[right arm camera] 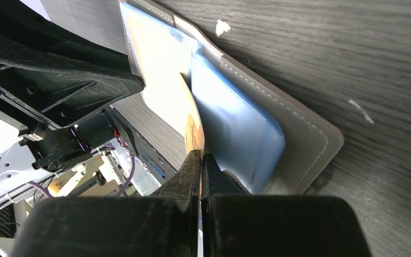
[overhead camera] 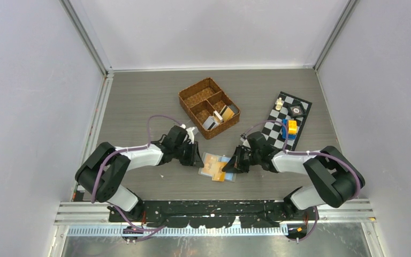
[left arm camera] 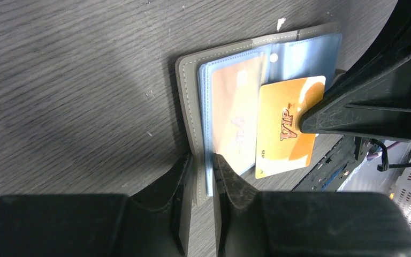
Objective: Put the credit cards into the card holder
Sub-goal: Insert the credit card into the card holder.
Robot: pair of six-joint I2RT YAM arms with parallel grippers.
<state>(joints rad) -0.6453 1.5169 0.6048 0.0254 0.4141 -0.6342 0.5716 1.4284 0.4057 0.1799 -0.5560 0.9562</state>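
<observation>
The card holder [overhead camera: 210, 160] lies open on the table between both arms, grey cover down and blue sleeves [left arm camera: 299, 53] up. One orange card [left arm camera: 235, 118] sits inside a sleeve. My left gripper [left arm camera: 204, 171] is closing on the card holder's left edge, one finger on the grey cover [left arm camera: 184, 107] and the other on the sleeve side. My right gripper [right arm camera: 200, 160] is shut on a gold VIP credit card [left arm camera: 286, 128], seen edge-on [right arm camera: 192, 128] against the blue sleeve [right arm camera: 235, 128]. The card's far end lies over the sleeves and its near end sticks out past the holder [overhead camera: 219, 175].
A brown wicker basket [overhead camera: 192, 87] stands behind the holder with more cards [overhead camera: 222, 115] in its right compartments. A checkered mat [overhead camera: 299, 126] with a blue and yellow object [overhead camera: 289, 128] and small pieces lies at the right. Grey walls close in the table.
</observation>
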